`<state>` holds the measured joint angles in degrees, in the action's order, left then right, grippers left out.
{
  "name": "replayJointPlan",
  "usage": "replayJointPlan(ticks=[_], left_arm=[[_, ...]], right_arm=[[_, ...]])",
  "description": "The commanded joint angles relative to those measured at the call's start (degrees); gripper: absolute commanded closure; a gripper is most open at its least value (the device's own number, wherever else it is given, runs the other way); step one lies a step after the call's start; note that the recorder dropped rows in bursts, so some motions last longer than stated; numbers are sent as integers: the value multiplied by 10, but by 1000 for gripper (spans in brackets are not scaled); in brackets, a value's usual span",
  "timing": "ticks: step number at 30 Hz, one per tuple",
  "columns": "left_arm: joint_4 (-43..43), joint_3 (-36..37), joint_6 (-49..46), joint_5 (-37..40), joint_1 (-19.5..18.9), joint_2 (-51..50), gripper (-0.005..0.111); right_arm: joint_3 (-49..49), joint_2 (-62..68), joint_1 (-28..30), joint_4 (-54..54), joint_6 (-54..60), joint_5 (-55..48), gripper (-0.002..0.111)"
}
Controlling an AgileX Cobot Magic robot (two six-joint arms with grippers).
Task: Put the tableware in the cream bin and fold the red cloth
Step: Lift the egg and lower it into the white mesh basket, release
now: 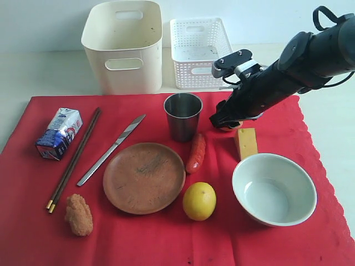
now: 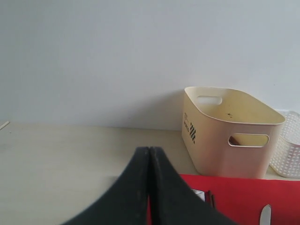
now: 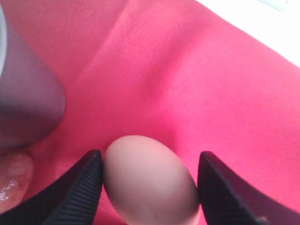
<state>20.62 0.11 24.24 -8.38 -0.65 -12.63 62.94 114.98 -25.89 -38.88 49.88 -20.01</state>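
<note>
Nearest on the red cloth lie the pale bowl at the right, a lemon, the brown plate and a fried piece at the left. The chopsticks and the knife lie slanted left of the plate, with a milk carton beyond them. A sausage and a cheese wedge lie mid-cloth, and the steel cup stands upright behind the sausage. Just right of the cup, the right gripper straddles an egg resting on the cloth. One pad touches it; the other is so close that I cannot tell whether it grips. Beyond the cloth, on the desk, stand the cream bin and, beside it, a white basket. The left gripper, seen only from its wrist, is closed and holds nothing.
</note>
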Motion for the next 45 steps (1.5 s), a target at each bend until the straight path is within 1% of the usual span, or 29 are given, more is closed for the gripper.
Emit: replayJointPlan(ticks=[1, 5, 9, 18, 26, 29, 33, 39, 45], left_arm=[[-1, -1, 1, 1, -1, 3, 106], [-1, -1, 1, 1, -1, 3, 106], [-1, -1, 1, 1, -1, 3, 106], [-1, -1, 1, 1, -1, 3, 106], [-1, -1, 1, 1, -1, 3, 106], [-1, -1, 1, 1, -1, 3, 106], [-1, -1, 1, 1, -1, 3, 106], [-1, -1, 1, 1, -1, 3, 106], [-1, -1, 1, 1, -1, 3, 106]], right_arm=[[4, 2, -1, 5, 7, 6, 73], [4, 2, -1, 5, 7, 6, 95], [4, 2, -1, 5, 14, 6, 108], [4, -13, -1, 5, 14, 5, 108], [4, -80, -1, 5, 14, 3, 108], [4, -106, -1, 2, 14, 31, 108], [10, -124, -1, 1, 12, 104, 108], [87, -89, -1, 1, 12, 128, 108], [163, 3, -1, -32, 9, 208, 108]])
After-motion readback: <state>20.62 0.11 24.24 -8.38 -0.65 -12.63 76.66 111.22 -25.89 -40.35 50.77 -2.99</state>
